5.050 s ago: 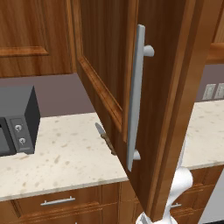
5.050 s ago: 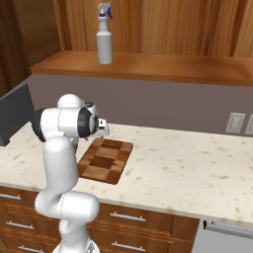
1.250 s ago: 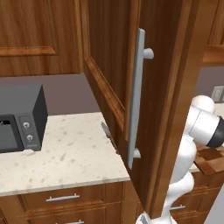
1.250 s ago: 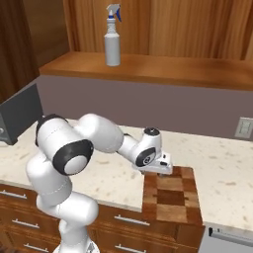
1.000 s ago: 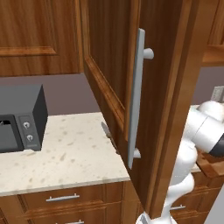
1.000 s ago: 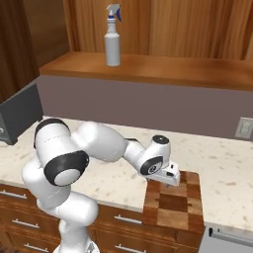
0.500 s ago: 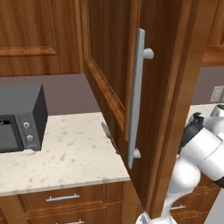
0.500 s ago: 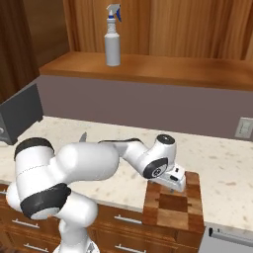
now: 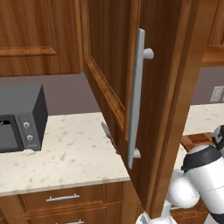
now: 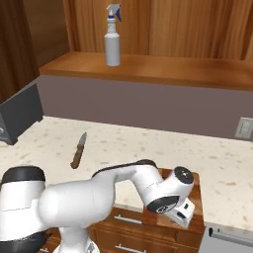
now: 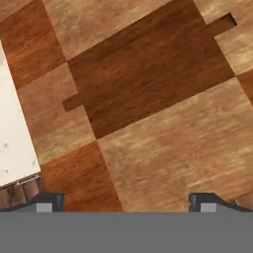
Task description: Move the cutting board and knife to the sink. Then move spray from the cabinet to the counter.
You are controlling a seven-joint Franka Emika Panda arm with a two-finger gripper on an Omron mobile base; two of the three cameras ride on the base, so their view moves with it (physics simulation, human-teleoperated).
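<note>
In the right base view we see our arm bent low and stretched to the right along the counter [image 10: 148, 143], the wrist turned down so the gripper [image 10: 182, 213] hangs right above the cutting board [image 10: 193, 190], near the counter's front edge. The cabinet [image 9: 148, 87] is the biggest thing near us: its door stands open, the long silver handle [image 9: 136, 98] facing the left base camera, and its shelf runs well above and behind the jaws. The counter spreads under the jaws and away to their left, where a dark microwave [image 9: 19, 118] sits at the far end. The cutting board lies flat directly beneath the jaws; in the hand view its patchwork blocks [image 11: 148, 84] run under both fingertips [image 11: 47, 201] (a strip of pale counter shows at one side). The jaws stand wide apart, with nothing between them and the board's face below. The spray [image 10: 112, 42] stands upright on the cabinet shelf, high above and to the left of the jaws. The knife [image 10: 78, 149] lies flat on the counter well to the left of the jaws, apart from the board.
</note>
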